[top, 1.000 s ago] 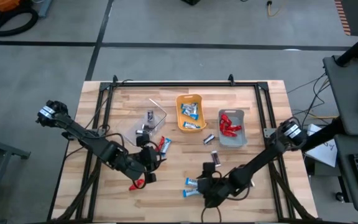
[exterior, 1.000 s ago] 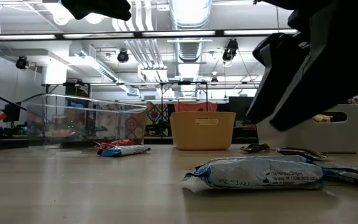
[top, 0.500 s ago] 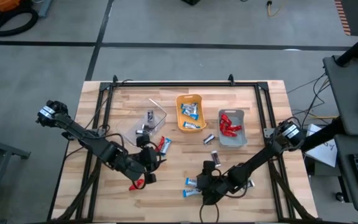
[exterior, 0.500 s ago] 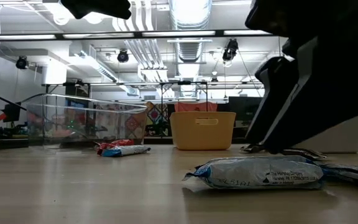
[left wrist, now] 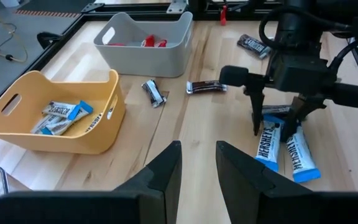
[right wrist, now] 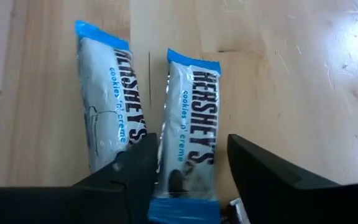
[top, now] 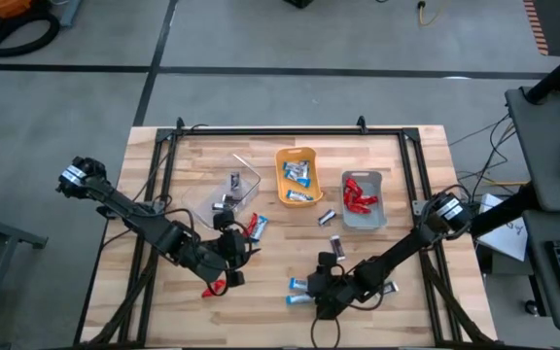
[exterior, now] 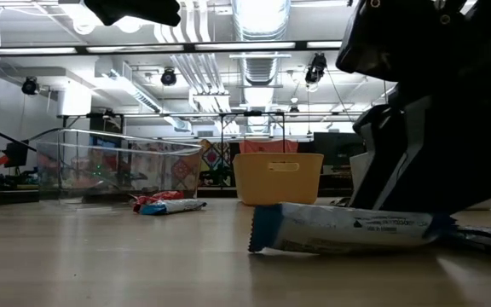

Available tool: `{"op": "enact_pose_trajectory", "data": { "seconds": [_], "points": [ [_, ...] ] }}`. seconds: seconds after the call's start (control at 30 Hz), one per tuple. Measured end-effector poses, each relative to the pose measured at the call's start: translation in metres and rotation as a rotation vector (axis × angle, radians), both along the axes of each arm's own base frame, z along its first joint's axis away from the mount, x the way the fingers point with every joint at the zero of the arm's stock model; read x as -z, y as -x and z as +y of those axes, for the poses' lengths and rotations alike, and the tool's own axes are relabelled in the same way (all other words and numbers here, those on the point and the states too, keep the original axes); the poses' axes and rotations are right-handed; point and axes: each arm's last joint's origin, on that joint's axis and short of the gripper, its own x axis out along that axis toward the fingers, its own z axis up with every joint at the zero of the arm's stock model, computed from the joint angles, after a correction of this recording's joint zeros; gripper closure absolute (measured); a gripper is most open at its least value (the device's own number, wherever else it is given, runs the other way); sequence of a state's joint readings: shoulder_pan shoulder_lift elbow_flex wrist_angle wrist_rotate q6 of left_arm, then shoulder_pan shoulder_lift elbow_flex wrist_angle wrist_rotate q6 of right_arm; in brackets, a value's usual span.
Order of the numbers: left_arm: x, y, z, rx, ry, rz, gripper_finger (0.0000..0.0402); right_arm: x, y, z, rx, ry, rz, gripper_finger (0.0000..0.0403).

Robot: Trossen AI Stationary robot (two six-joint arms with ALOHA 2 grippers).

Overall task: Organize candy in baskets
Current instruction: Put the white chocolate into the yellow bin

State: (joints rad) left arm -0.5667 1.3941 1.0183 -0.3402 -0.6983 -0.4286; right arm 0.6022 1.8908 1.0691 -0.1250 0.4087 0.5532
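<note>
Two blue-and-white candy bars (top: 297,292) lie side by side near the table's near edge. My right gripper (right wrist: 188,180) is down over them, open, its fingers on either side of the right-hand bar (right wrist: 188,137); the left wrist view shows the same gripper (left wrist: 277,121). My left gripper (top: 229,256) hovers open and empty near the table's middle, with a red candy (top: 214,288) nearby. The clear basket (top: 233,190), orange basket (top: 297,177) and grey basket (top: 363,199) stand in a row farther back. My right gripper comes at the blue-and-white bar from above, pointing down, fingers across its near end (right wrist: 185,199). One finger (right wrist: 135,171) lies against the bar's long edge; a strip of wood shows between the bar and the other finger (right wrist: 260,174). The bar rests on the table (exterior: 348,234).
Dark-wrapped candies (top: 327,218) (top: 336,243) lie loose between the baskets and my right gripper. A red and a blue candy (top: 256,226) sit by the clear basket. The orange basket (left wrist: 55,118) holds blue-and-white bars, the grey basket (left wrist: 145,43) red ones.
My right gripper has come down and a little toward the table's left onto the blue-and-white bars. In the low view the bar under it has shifted slightly and sits differently than before. My left arm has kept still.
</note>
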Motion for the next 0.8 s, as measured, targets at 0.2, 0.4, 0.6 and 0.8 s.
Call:
{"op": "enact_pose_trajectory", "data": {
  "seconds": [0.2,0.4,0.6,0.8],
  "points": [
    [0.0,0.0,0.0,0.0,0.0,0.0,0.0318,0.001,-0.001,-0.001,-0.016,0.013,0.008,0.0308],
    [0.0,0.0,0.0,0.0,0.0,-0.001,0.0318,-0.002,-0.003,-0.003,-0.028,0.028,0.003,0.035],
    [0.0,0.0,0.0,0.0,0.0,-0.001,0.0318,-0.011,-0.003,-0.009,-0.054,0.034,0.011,0.0354],
    [0.0,0.0,0.0,0.0,0.0,-0.001,0.0318,-0.033,-0.005,-0.02,-0.067,0.037,-0.028,0.0355]
  ]
}}
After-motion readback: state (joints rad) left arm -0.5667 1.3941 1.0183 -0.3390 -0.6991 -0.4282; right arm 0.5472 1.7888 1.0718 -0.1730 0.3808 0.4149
